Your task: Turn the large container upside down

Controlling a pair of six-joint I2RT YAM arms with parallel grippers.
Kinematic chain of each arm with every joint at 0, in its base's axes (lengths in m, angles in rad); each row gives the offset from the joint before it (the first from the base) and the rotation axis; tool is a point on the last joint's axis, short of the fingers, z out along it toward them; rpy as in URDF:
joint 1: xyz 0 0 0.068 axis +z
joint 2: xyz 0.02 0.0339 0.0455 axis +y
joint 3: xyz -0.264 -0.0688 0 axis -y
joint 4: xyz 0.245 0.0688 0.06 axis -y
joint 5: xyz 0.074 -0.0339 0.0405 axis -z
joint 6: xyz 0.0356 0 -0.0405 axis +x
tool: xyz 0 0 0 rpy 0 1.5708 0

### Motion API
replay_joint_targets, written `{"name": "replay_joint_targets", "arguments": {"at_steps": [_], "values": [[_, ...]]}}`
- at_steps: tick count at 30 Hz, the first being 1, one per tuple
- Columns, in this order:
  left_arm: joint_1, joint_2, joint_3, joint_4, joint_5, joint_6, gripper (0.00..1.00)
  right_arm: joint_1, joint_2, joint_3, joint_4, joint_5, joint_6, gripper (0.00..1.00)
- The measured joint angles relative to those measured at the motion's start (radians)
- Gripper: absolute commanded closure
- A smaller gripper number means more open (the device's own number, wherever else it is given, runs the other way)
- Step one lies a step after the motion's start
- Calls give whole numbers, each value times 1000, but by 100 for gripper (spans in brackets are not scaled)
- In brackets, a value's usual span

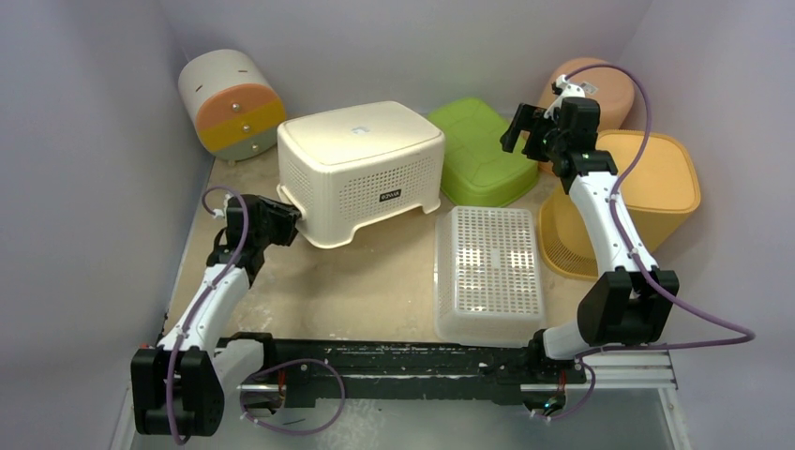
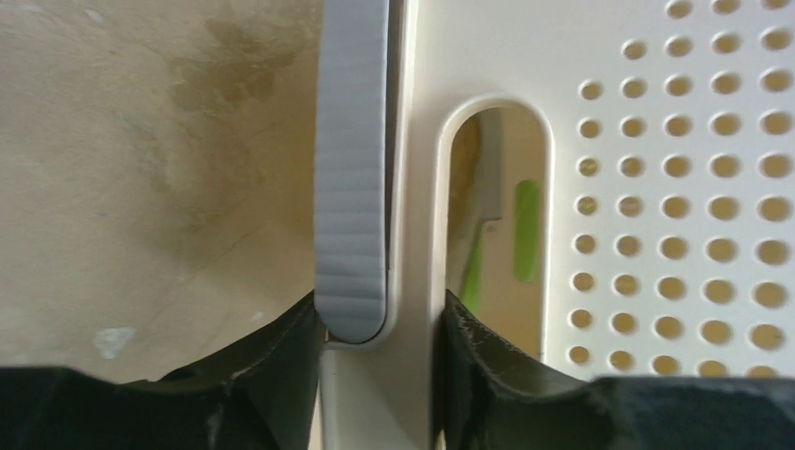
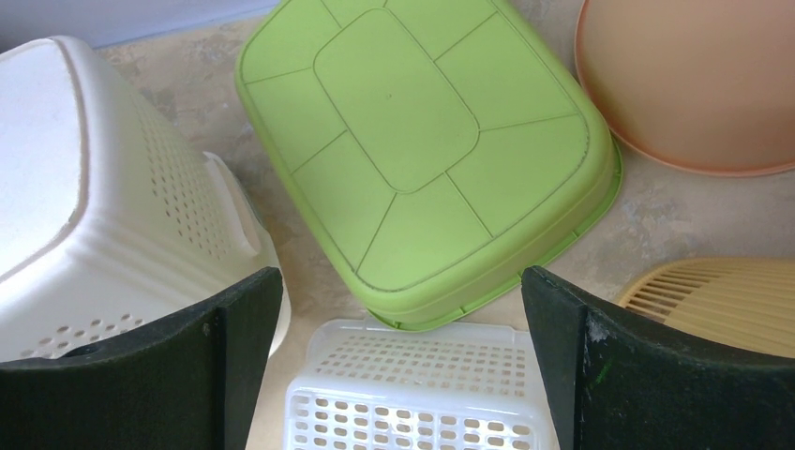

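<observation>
The large container [image 1: 361,155] is a cream perforated basket at the back middle. Its solid base faces up and its rim faces the table. My left gripper [image 1: 286,220] is at its lower left corner. In the left wrist view my left gripper [image 2: 380,347] is partly open around the container's rim [image 2: 412,234], beside a grey ribbed strip [image 2: 352,187] and a handle slot. My right gripper [image 1: 525,127] is open and empty, held high over the green container [image 1: 483,150]. In the right wrist view my right gripper [image 3: 401,291] is wide open, with the cream container [image 3: 84,206] at the left.
A white lattice basket [image 1: 487,272] lies upside down at the front right. A green container [image 3: 412,141] lies upside down behind it. A yellow basket [image 1: 647,187] and a peach tub [image 1: 600,89] stand at the right. A cylinder of drawers [image 1: 230,103] stands at the back left.
</observation>
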Motion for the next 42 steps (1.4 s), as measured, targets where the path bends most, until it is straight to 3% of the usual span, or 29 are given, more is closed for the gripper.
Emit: {"name": "replay_joint_targets", "arguments": {"at_steps": [7, 19, 28, 36, 42], "values": [[0, 117, 93, -134, -27, 147, 50, 0, 0, -3, 8, -3, 0, 0], [31, 159, 109, -136, -131, 233, 42, 0, 14, -11, 13, -4, 5, 0], [38, 124, 3, 32, -124, 199, 39, 0, 23, -17, 17, -16, 5, 0], [47, 131, -147, 324, -126, 118, 38, 0, 45, -17, 12, -23, 5, 0], [55, 166, -165, 466, -111, 87, 37, 0, 45, -17, 12, -23, 5, 0]]}}
